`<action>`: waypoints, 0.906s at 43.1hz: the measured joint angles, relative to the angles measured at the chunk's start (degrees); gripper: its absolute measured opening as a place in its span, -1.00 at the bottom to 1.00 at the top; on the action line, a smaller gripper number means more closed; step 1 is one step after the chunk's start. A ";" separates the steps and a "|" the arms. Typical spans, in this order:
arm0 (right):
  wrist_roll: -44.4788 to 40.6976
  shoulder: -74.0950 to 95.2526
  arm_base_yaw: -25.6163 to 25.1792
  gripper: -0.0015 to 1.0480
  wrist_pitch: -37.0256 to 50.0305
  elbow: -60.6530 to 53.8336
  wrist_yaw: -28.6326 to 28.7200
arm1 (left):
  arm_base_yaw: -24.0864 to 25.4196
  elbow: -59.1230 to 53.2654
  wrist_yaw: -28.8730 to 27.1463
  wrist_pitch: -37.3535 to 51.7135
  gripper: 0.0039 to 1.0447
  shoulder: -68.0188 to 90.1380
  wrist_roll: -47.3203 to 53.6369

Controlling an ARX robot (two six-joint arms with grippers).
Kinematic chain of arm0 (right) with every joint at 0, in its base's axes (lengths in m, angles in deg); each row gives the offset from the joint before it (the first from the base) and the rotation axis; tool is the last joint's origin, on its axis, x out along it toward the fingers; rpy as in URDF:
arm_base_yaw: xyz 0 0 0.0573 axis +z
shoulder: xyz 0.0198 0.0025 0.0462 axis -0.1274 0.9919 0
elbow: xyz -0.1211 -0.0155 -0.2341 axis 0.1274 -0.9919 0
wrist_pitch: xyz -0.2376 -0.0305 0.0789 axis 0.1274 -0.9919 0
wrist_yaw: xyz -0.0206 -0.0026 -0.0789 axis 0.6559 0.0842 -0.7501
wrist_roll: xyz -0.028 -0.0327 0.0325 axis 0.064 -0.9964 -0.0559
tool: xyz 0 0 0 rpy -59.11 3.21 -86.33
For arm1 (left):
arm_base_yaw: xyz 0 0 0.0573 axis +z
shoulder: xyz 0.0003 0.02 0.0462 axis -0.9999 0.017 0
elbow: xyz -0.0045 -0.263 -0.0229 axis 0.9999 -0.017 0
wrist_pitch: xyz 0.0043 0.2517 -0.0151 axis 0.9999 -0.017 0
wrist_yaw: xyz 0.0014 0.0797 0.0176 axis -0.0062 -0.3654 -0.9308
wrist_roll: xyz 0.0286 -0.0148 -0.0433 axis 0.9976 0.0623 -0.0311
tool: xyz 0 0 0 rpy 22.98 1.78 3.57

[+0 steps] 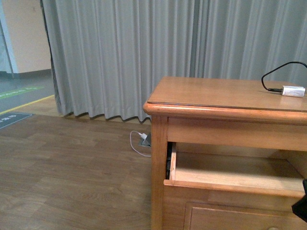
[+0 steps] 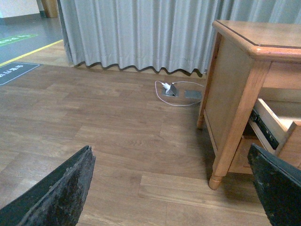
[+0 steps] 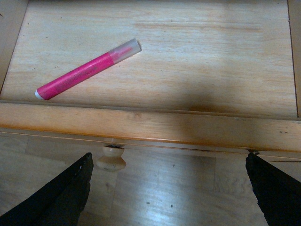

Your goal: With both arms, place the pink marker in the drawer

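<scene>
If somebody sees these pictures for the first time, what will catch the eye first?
The bright pink marker stands out most: it lies at a slant on the pale floor of the open drawer. Next comes the wooden cabinet in front of the grey curtain, with a white adapter and its black cable on top.

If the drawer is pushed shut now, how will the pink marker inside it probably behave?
The pink marker is a smooth round cylinder lying loose on the flat floor of the drawer, so it will probably roll. It lies diagonally, so it may swing too. It looks stiff and light.
</scene>
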 joint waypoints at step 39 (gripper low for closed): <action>-1.14 29.09 0.00 0.84 32.96 17.99 -4.35 | 0.02 0.02 -0.02 0.00 0.89 -0.11 0.00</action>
